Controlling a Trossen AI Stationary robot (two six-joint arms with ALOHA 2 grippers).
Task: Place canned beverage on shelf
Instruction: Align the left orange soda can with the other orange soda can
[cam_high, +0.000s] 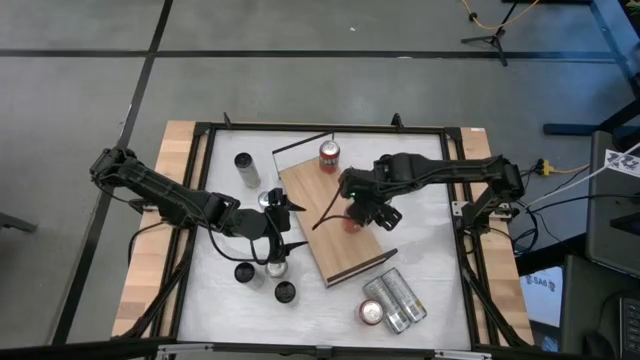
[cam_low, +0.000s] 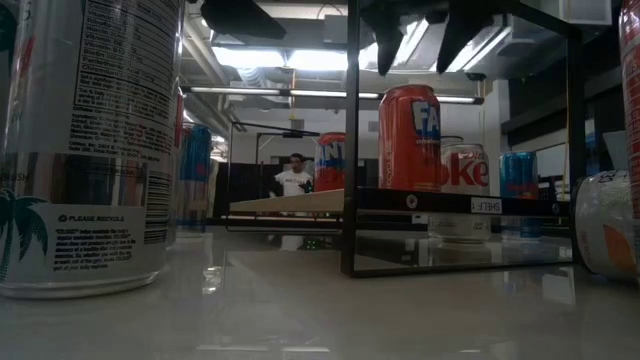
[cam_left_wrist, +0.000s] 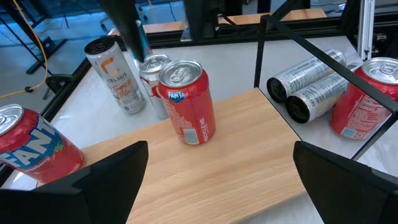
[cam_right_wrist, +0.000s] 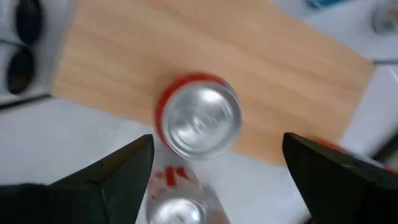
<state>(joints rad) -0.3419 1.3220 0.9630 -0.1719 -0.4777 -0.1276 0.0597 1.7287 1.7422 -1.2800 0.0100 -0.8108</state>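
The shelf (cam_high: 335, 220) is a light-brown wooden board lying slantwise on the white table. A red Fanta can (cam_high: 350, 222) stands upright on it, as the left wrist view (cam_left_wrist: 186, 102) and the low view (cam_low: 410, 135) also show. My right gripper (cam_right_wrist: 221, 174) is open above this can, one finger on either side of it and clear of it; it also shows in the low view (cam_low: 420, 35). A second red can (cam_high: 329, 155) stands at the shelf's far end. My left gripper (cam_left_wrist: 221, 180) is open and empty at the shelf's left edge (cam_high: 292, 225).
Two silver cans (cam_high: 398, 295) lie at the near right beside an upright red can (cam_high: 371, 312). A silver can (cam_high: 246, 168) stands at the far left, and several dark-topped cans (cam_high: 285, 292) stand near my left gripper. A tall Celsius can (cam_left_wrist: 115, 74) stands beyond the shelf.
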